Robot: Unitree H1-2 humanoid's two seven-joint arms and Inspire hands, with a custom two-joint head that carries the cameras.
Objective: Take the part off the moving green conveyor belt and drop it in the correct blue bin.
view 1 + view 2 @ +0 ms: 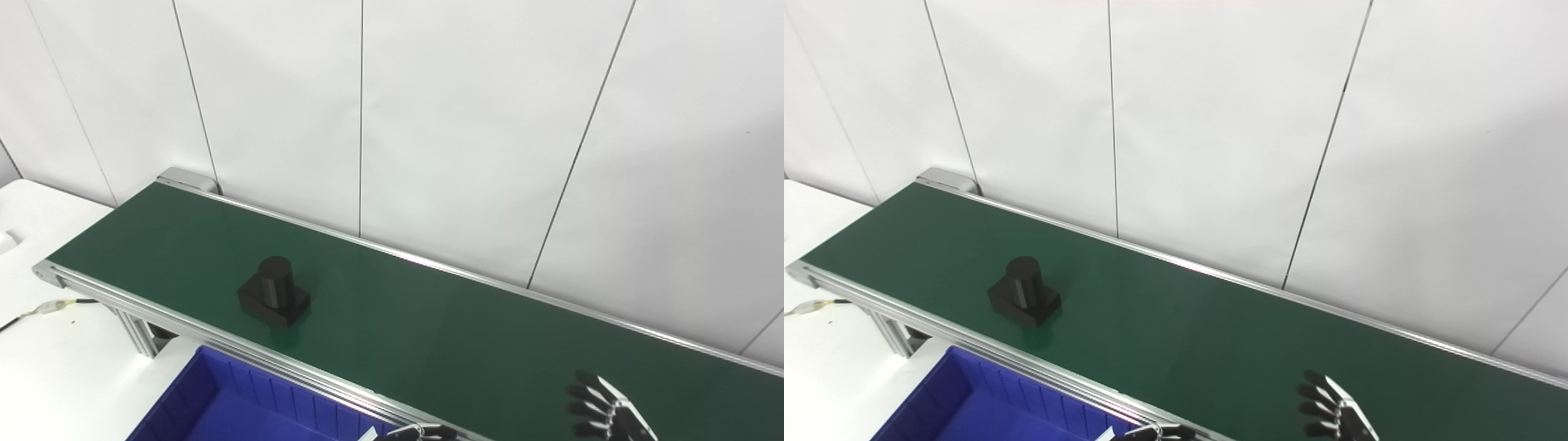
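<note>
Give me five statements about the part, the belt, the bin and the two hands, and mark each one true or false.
1. The black part stands on the green conveyor belt. True.
2. The right hand grips the part. False: it is over the belt far from the part, fingers spread, holding nothing.
3. The blue bin sits on the near side of the belt. True.
4. The part is a flat disc. False: it is a cylinder on a square base.
5. The left hand is over the part. False: only its fingertips show at the bottom edge.
</note>
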